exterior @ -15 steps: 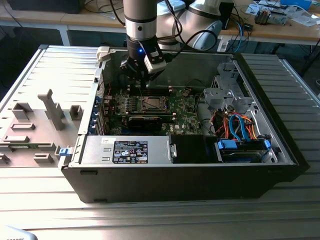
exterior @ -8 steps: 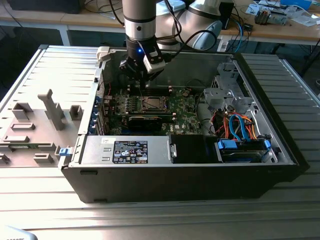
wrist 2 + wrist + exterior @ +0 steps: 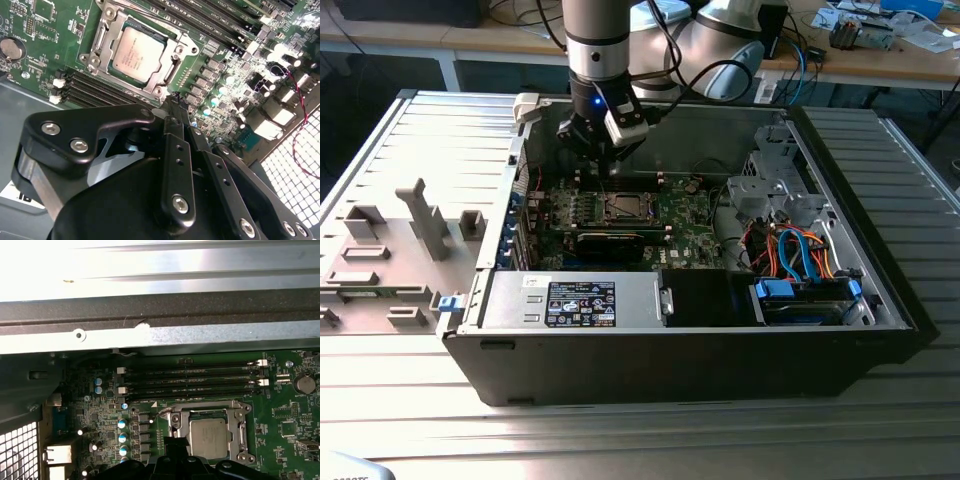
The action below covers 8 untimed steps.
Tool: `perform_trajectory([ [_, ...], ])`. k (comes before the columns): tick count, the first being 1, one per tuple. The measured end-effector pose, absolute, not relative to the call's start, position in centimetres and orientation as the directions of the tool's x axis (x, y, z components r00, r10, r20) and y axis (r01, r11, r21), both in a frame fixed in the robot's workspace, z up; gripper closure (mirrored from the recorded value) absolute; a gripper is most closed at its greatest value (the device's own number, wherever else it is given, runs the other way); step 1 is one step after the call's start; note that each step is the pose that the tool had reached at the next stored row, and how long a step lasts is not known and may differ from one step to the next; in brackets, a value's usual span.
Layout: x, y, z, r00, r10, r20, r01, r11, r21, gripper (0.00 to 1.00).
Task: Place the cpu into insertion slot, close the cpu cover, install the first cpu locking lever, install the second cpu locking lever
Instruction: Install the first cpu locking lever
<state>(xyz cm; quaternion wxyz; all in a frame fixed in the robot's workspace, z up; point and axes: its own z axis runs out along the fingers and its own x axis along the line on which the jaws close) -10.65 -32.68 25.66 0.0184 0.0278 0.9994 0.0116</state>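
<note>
The cpu is a silvery square chip lying flat in the insertion slot on the green board. The silver cpu cover lies down around it as a frame. In the first wrist view the cpu sits inside the same frame. My gripper hovers just beside the socket's corner, its black fingers drawn together with nothing between them. In the exterior view the gripper hangs above the board, slightly behind the socket. How the thin locking levers along the socket's edges sit is unclear.
The board lies in an open computer case on a ribbed metal table. Memory slots run beside the socket, capacitors stand near it. A labelled power supply, a black card and cable bundles surround the work area.
</note>
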Motion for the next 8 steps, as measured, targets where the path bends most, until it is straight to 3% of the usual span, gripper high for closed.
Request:
perform_trajectory([
  [8, -11.43, -32.68, 25.66, -0.998, 0.057, -0.035, 0.055, 0.998, 0.037, 0.89],
])
